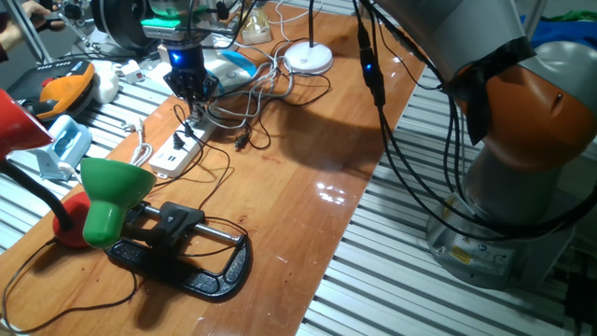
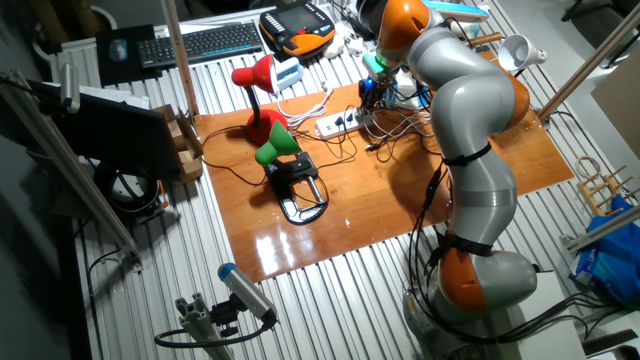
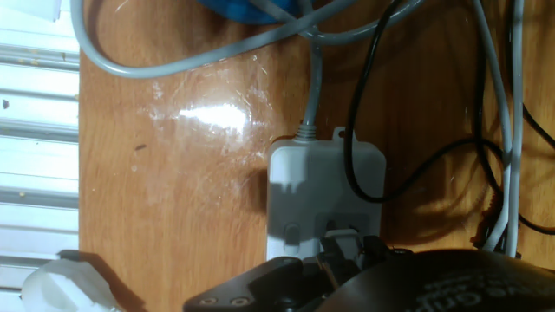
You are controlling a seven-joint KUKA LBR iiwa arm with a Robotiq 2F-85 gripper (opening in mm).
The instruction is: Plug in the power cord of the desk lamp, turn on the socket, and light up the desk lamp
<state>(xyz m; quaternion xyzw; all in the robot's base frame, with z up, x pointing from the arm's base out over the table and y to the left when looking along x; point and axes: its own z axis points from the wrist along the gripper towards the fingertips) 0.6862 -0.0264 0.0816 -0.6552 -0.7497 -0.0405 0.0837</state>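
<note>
The socket [image 1: 179, 151] is a long white strip lying on the wooden table, and its end shows at the lower middle of the hand view [image 3: 325, 178]. My gripper [image 1: 191, 91] hangs right over the strip's far end, with its dark fingers close together. In the hand view the gripper [image 3: 345, 249] is down on an outlet, next to a small switch [image 3: 292, 234]. A small white piece between the fingers looks like the power cord's plug [image 3: 343, 236]. The desk lamp's round white base [image 1: 308, 58] stands behind, with white cable [image 1: 266, 79] tangled towards the strip.
A green-shaded lamp [image 1: 112, 191] on a black clamp [image 1: 187, 254] sits at the front left, beside a red lamp [image 1: 19, 121]. A thin black cord with a small plug [image 1: 241, 142] lies right of the strip. Clutter and a teach pendant [image 1: 65, 84] lie beyond the table's left edge.
</note>
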